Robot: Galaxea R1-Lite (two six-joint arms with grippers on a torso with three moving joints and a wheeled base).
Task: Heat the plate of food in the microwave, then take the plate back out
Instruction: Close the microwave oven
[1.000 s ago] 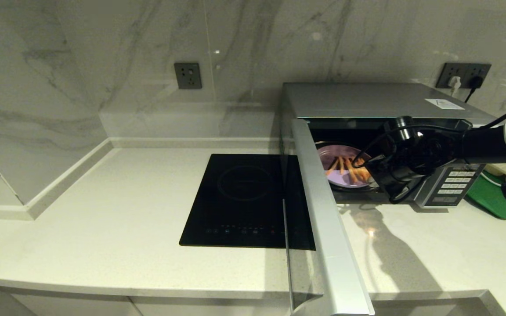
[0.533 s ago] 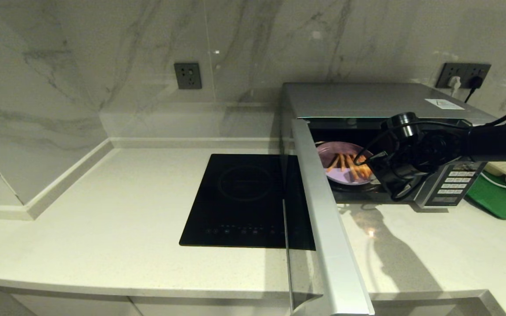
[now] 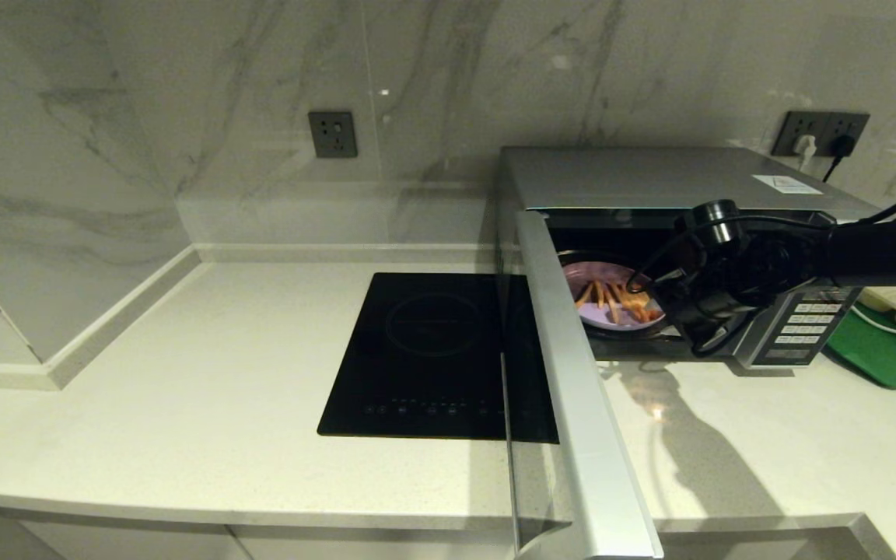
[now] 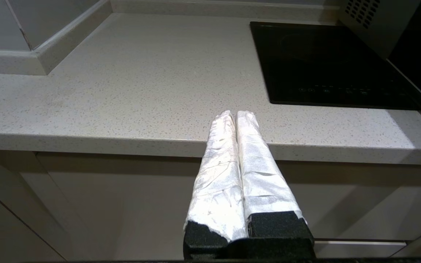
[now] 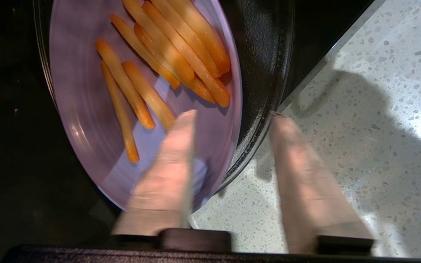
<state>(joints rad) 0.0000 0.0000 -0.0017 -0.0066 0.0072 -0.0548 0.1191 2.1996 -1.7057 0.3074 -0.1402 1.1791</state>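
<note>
Head view shows the right gripper (image 3: 662,299) reaching in from the right to the mouth of the microwave (image 3: 650,183), whose door (image 3: 572,389) stands swung wide toward the near left. Inside, the plate of food (image 3: 611,299) sits on the glass turntable (image 5: 265,73), just left of the gripper.

Right wrist view gives the relation that matters: the gripper's fingers stand apart and straddle the plate's near-right rim, one finger (image 5: 166,164) over the plate's face, the other (image 5: 298,175) outside the rim and past the turntable's edge, over the table (image 5: 360,109). They look parted rather than clamped, so I judge the plate is resting on the turntable and not held. Whether the inner finger touches the plate cannot be told.

The plate is round, shallow, smooth and glossy pale lilac, likely slippery at its thin rim. The sticks on it are thin, orange-yellow and loose, lying mostly toward the far side, their long axes running roughly away from the gripper. The turntable is clear ribbed glass; the table is speckled pale stone.

The left gripper (image 4: 236,120) is parked at the table's front edge, its white-wrapped fingers pressed together, well away from the microwave; the right arm is plainly the nearer one.
</note>
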